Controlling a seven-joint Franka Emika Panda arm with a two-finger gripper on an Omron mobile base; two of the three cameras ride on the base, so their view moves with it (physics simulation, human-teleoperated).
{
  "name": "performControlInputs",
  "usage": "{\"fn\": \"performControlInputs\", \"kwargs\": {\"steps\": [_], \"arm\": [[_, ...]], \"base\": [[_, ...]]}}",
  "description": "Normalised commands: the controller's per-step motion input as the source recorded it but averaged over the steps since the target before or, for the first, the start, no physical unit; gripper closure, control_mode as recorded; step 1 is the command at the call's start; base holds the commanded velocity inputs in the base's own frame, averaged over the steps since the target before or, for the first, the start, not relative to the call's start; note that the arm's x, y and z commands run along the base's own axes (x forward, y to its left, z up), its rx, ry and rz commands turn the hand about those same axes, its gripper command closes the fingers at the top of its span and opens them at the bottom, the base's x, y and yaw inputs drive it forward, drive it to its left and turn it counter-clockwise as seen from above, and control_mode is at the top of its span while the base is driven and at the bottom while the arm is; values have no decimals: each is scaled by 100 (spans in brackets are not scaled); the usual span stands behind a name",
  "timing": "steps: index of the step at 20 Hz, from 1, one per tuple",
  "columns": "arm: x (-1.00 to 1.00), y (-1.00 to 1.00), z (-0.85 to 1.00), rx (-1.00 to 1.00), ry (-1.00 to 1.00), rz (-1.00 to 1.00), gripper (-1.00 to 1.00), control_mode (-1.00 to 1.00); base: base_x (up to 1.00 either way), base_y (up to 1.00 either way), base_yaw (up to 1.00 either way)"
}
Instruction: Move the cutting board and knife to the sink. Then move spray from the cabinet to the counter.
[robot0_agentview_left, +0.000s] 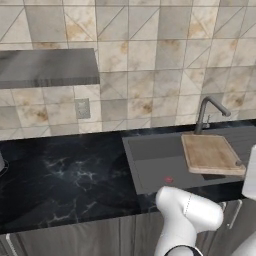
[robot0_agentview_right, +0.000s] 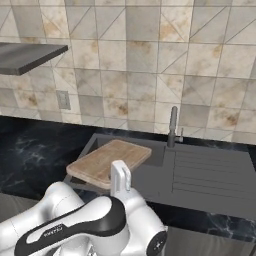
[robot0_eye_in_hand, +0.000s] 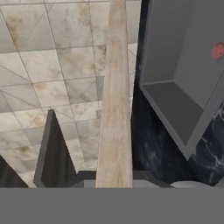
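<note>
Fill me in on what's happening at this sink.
The robot arm's gripper is shut on the edge of the cutting board, holding it tilted over the sink, partly above the basin. The board has not been let go. The faucet stands behind it on the black counter.

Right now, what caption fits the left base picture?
Wooden cutting board held over the dark sink.

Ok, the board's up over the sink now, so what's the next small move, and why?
Probably lower it straight down a little, then let go. The cutting board is gripped at its edge, seen edge-on between the fingers in the hand view, and it sits tilted over the sink basin rather than resting in it. Easing down first should keep it from dropping.
</note>
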Motion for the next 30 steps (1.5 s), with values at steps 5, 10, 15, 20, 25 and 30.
{"fn": "performControlInputs", "kwargs": {"steps": [5, 10, 15, 20, 25, 30], "arm": [[21, 11, 2, 0, 15, 3, 100, -100], [9, 2, 1, 3, 4, 9, 100, -100], [16, 1, -2, 6, 3, 14, 100, -100], [25, 0, -2, 9, 7, 12, 100, -100], [46, 2, -5, 6, 14, 2, 100, -100], [47, 0, -15, 3, 12, 0, 100, -100]], "base": [[0, 0, 0], [0, 0, 0], [0, 0, 0], [0, 0, 0], [0, 0, 0], [0, 0, 0]]}}
